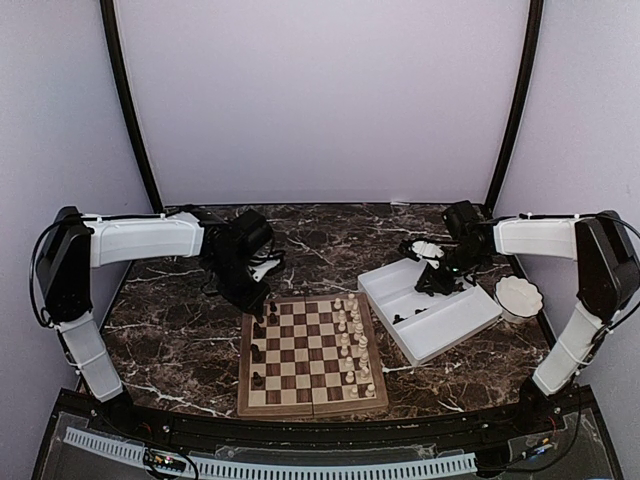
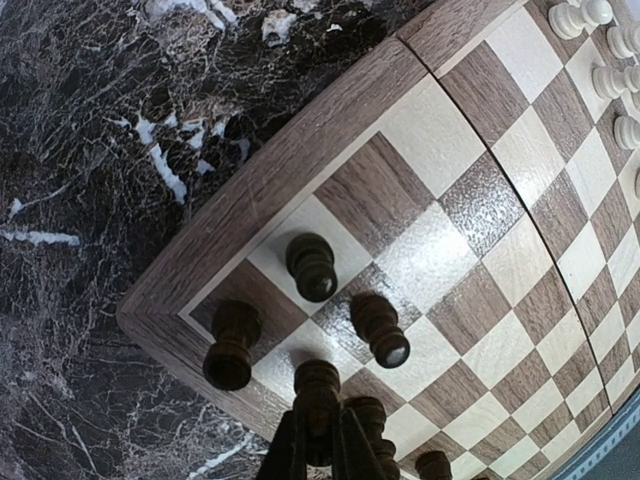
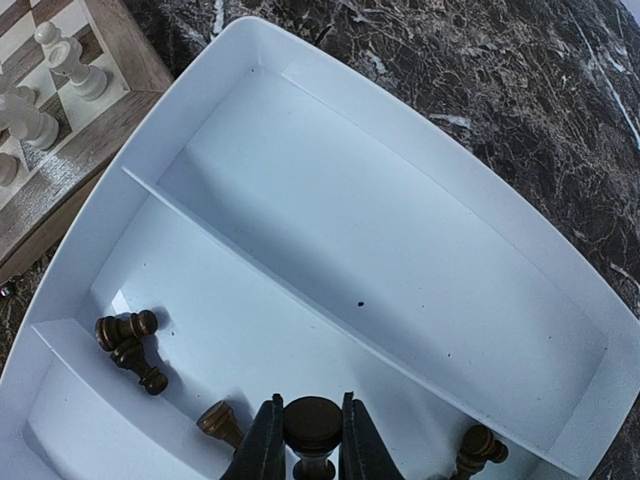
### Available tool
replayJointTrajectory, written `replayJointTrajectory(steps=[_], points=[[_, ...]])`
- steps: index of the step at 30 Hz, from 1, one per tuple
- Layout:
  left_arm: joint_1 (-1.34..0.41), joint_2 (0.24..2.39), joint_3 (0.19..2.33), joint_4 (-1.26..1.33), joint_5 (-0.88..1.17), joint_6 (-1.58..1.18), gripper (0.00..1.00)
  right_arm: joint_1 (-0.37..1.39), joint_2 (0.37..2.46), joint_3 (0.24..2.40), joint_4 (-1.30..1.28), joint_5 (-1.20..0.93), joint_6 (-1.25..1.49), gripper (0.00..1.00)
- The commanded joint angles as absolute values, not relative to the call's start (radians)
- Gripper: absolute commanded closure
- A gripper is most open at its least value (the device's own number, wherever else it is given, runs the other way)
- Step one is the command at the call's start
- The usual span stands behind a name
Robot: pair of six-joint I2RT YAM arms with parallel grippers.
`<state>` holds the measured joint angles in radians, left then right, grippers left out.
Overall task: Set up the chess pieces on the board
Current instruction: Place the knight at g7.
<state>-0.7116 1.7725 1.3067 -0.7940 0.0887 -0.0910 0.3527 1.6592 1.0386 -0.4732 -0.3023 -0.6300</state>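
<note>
Now my left hand (image 2: 318, 422) is clamped tight on a dark piece (image 2: 317, 380) at the board's (image 2: 300, 150) corner, among other dark ones. My right hand (image 3: 311, 408) pinches a second piece (image 3: 312, 428) over the tray (image 3: 400, 270).

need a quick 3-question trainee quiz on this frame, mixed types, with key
1. True or false: the right gripper grips a dark piece over the tray.
2. The loose pieces lying in the tray are: A cream, B dark, C both.
3. Fill in: the left gripper is shut on a second dark piece over the ___.
Key: 1 true; 2 B; 3 board.
</note>
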Motion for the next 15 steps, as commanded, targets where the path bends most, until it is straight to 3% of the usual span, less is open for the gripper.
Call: replayJointTrajectory(steps=[1, 7, 15], points=[[-0.717, 1.781, 1.301, -0.813, 0.081, -0.097, 0.99, 0.347, 1.652, 1.039, -0.469, -0.323, -0.626, 0.95], [-0.717, 1.786, 1.304, -0.819, 0.072, -0.100, 0.94, 0.348, 1.648, 1.034, -0.468, -0.324, -0.627, 0.95], [-0.726, 1.784, 1.317, -0.836, 0.061, -0.109, 0.75, 0.348, 1.639, 1.032, -0.469, -0.327, -0.628, 0.95]])
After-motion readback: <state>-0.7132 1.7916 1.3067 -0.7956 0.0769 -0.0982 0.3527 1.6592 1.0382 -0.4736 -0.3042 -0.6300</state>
